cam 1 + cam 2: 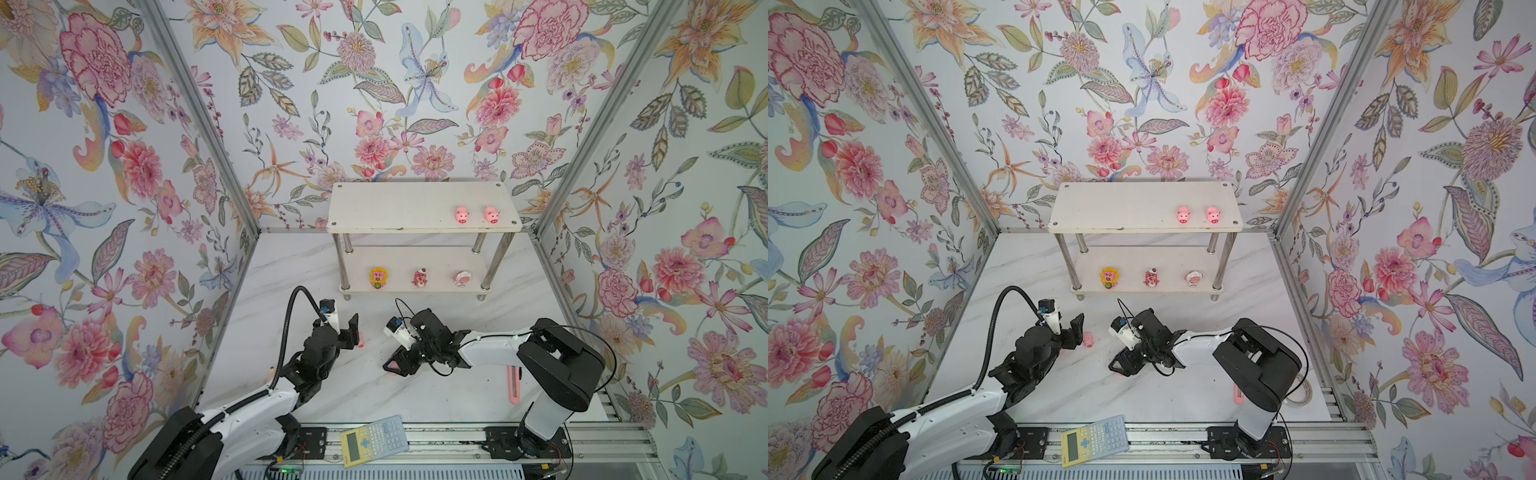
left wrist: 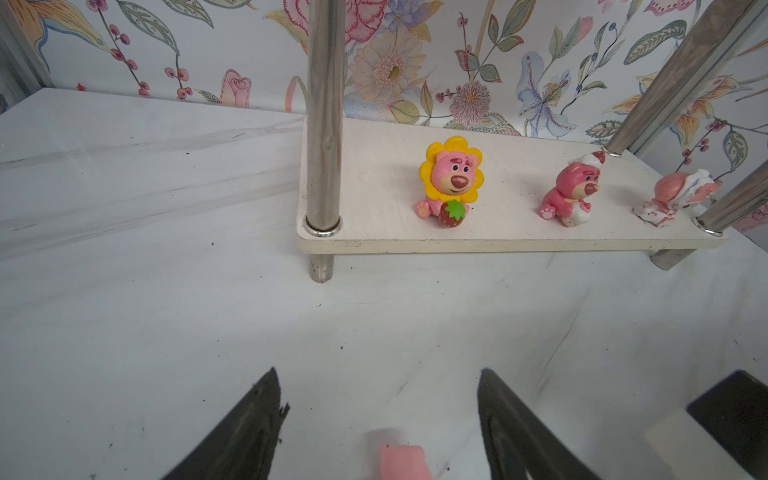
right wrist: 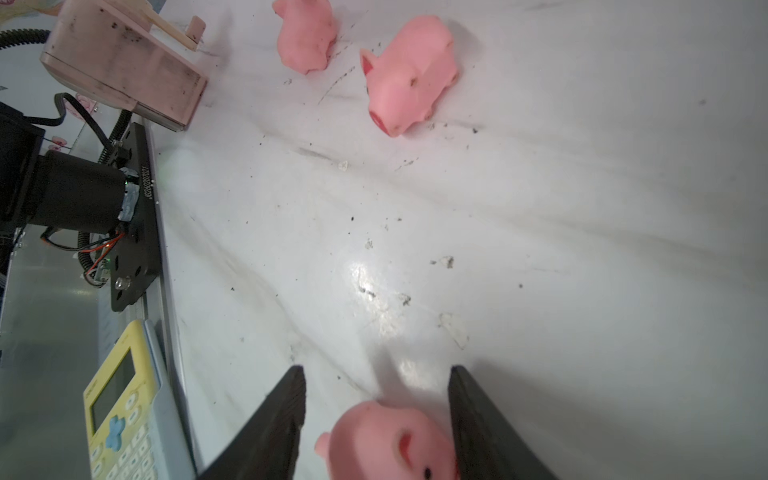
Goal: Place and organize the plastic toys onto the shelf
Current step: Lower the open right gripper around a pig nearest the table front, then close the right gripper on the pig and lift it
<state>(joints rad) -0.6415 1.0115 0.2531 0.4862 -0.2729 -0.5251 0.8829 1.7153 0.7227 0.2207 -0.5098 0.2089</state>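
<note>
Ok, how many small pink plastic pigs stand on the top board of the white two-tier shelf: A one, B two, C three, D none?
B: one pink pig sits beside a second pig near the right end of the top board of the white shelf.

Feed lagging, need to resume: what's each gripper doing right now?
Left gripper: open, empty; small pink plastic pig lies on the table below its fingers.
Right gripper: open, straddling another pink pig, not clamped.

Floral wallpaper [image 1: 374, 83] in pinks, blues and oranges covered the three walls, joined at the corners by aluminium posts [image 1: 205, 124]. The floor was a white marble-patterned surface [image 1: 291, 266], specked with dirt, catching a bright glare [image 3: 370, 272]. A slotted aluminium rail [image 1: 449, 436] ran along its near edge.
</note>
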